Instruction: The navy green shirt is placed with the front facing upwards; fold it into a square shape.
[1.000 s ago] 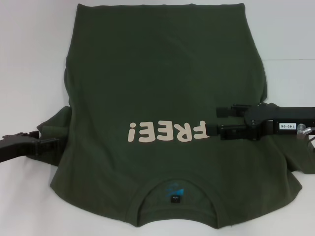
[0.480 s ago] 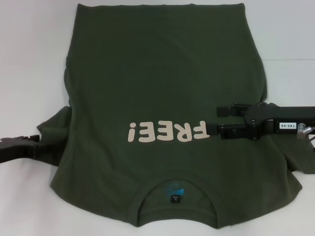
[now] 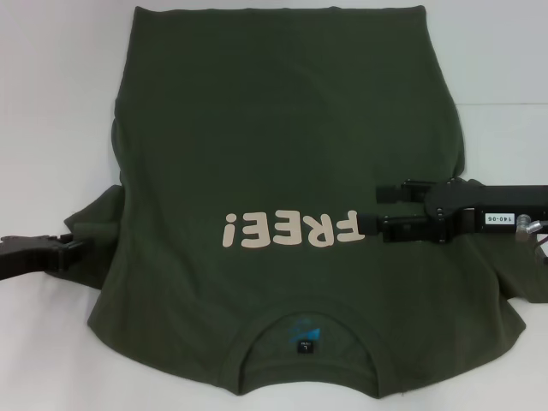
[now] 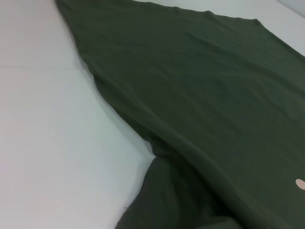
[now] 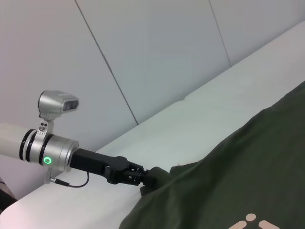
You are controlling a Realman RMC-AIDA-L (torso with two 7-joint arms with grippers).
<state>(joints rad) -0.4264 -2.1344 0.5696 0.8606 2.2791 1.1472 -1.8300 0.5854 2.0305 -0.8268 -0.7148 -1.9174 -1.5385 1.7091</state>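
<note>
On the table (image 3: 51, 103), navy green shirt (image 3: 282, 145) lies collar-nearest, lengthwise.

One shirt (image 3: 282, 171); two grippers: left gripper (image 3: 75, 249), right gripper (image 3: 381, 207).

Under everything I see a white table (image 3: 51, 128), smooth and pale, running out past the cloth on both sides. A faint seam (image 3: 505, 104) crosses it on my right. Behind the table stands a light grey wall (image 5: 157, 52) of flat panels, with thin dark joints (image 5: 102, 62) slanting between them.
</note>
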